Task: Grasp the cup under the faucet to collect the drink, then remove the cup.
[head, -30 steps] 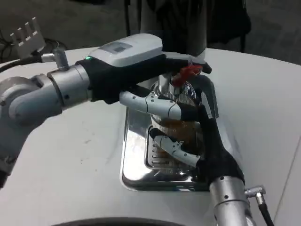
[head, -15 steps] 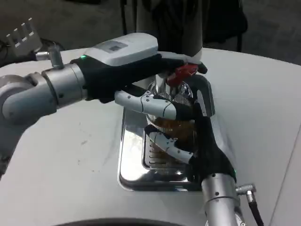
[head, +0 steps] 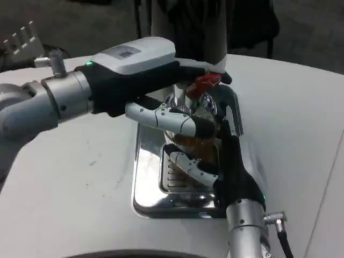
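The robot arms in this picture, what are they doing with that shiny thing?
You are looking down from a camera on the robot's head, so both silver arms are its own. On the white table sits a shiny metal drip tray under a drink tap. The right hand holds a clear cup with brown drink in it. The left hand reaches across to the tap's red handle; I cannot tell whether it grips or just presses it.
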